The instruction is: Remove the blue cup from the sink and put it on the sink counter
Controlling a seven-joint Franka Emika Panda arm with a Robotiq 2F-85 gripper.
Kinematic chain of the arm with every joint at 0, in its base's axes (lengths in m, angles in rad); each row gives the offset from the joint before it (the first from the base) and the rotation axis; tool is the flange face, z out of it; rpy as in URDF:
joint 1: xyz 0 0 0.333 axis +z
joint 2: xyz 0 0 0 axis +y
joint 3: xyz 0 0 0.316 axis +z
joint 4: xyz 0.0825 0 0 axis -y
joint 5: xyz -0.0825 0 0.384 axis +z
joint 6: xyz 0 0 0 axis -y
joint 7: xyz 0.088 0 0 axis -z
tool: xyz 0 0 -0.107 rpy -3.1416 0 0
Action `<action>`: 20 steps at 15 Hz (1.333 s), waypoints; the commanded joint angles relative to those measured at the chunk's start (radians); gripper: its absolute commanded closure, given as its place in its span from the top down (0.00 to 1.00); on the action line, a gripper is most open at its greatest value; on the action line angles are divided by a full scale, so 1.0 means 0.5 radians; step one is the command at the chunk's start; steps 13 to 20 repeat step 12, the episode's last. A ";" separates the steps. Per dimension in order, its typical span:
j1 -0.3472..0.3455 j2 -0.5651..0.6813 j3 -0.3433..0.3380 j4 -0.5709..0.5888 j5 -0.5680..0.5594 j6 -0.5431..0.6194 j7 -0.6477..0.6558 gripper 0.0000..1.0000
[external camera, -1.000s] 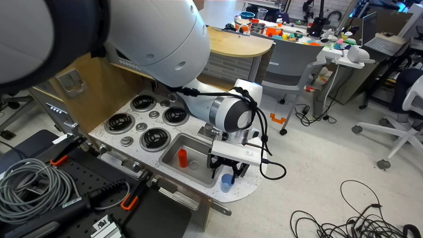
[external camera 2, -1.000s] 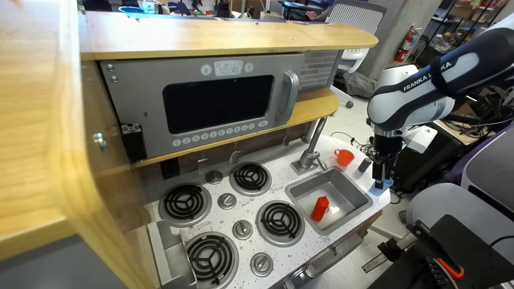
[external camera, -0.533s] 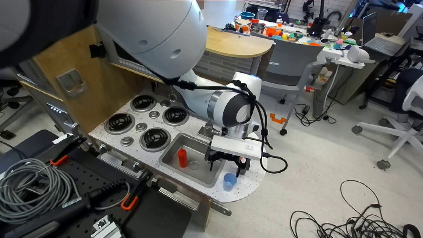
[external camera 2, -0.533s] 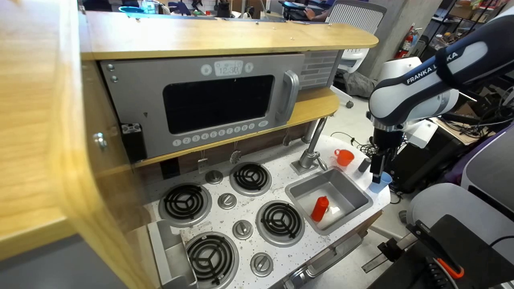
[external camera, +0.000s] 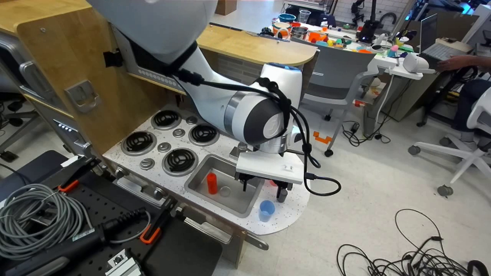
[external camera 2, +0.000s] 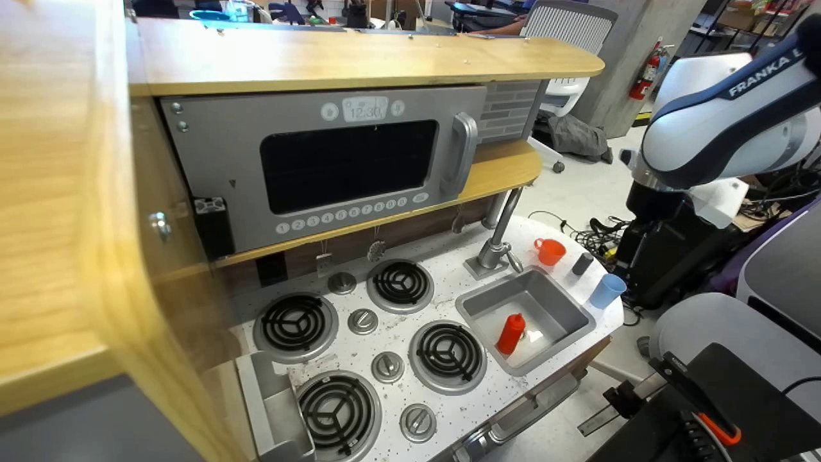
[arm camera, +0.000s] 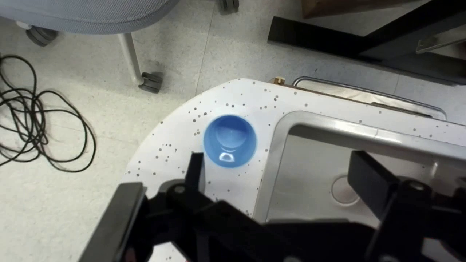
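Observation:
The blue cup [external camera: 266,211] stands upright on the white speckled counter [external camera: 293,212] beside the sink [external camera 2: 548,311], near the rounded end. It also shows in an exterior view [external camera 2: 607,290] and, from above with its open mouth facing up, in the wrist view [arm camera: 230,141]. My gripper [arm camera: 276,154] is open with nothing between its fingers. In an exterior view the gripper [external camera: 262,193] hovers above the sink's edge and the counter, apart from the cup. In the wrist view one finger is near the cup's side and the other is over the sink basin.
A red bottle [external camera 2: 511,333] stands in the sink. An orange-red cup [external camera 2: 550,251] and a dark grey cylinder [external camera 2: 582,264] are on the counter behind the blue cup. A faucet [external camera 2: 495,249] rises at the sink's back edge. Stove burners [external camera: 180,161] lie beside the sink.
My gripper was down at the blue cup one second ago. It has risen away from the cup, which stays standing on the counter.

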 commanded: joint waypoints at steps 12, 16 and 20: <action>-0.146 -0.755 -0.065 -0.776 0.043 0.374 -0.130 1.00; -0.146 -0.755 -0.065 -0.776 0.043 0.374 -0.130 1.00; -0.146 -0.755 -0.065 -0.776 0.043 0.374 -0.130 1.00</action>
